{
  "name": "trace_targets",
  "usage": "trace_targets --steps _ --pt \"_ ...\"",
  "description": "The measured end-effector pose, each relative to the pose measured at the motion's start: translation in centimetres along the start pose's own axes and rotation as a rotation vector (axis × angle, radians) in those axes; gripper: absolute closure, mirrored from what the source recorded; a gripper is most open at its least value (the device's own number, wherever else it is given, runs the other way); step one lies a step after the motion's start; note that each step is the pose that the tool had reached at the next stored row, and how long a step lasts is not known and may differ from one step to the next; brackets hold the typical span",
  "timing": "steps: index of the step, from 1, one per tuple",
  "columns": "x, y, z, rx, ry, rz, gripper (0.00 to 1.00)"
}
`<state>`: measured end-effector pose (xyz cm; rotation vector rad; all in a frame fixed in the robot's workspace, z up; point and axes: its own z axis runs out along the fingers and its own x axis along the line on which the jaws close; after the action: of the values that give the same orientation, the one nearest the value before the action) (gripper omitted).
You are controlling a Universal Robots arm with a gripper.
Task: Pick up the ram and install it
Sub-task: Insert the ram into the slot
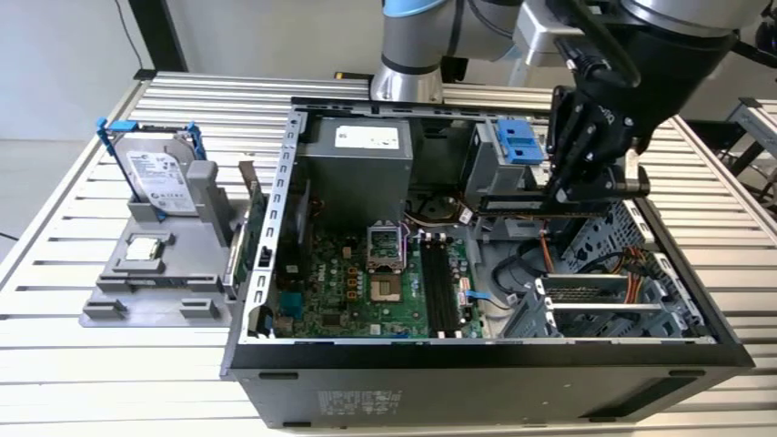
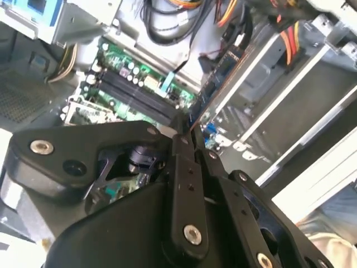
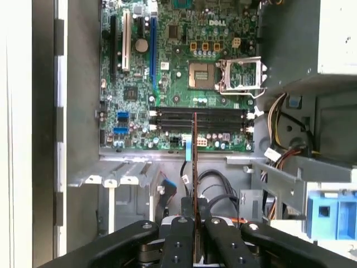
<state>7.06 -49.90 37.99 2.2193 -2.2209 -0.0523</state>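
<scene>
My gripper (image 1: 562, 195) hangs over the open computer case's right half in the exterior view, shut on the ram (image 1: 508, 203), a long thin dark stick held level above the case floor. In both wrist views the ram (image 3: 194, 159) (image 2: 219, 75) shows nearly edge-on, sticking out from between the black fingers (image 3: 179, 240). The motherboard's black memory slots (image 1: 439, 287) (image 3: 198, 118) lie below it and toward the exterior view's left. The ram is apart from them and turned crosswise to them in the first wrist view.
The case's metal walls (image 1: 289, 173) ring the green motherboard (image 1: 352, 291). A power supply (image 1: 364, 150) sits at the back, a drive cage (image 1: 613, 305) with orange cables on the right. Outside, a grey fixture (image 1: 152, 273) carries a silver hard drive (image 1: 158, 173) and a CPU chip (image 1: 144, 248).
</scene>
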Motion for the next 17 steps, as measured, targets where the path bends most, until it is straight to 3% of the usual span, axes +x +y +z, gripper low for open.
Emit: trace_targets --steps 4,9,17 --pt "-0.68 1.37 0.14 0.0013 -0.0001 0.001 1.0" --pt "-1.75 2.27 0.22 0.0014 -0.0001 0.002 1.0" --pt "-3.8 2.82 0.27 0.0016 0.0 0.002 1.0"
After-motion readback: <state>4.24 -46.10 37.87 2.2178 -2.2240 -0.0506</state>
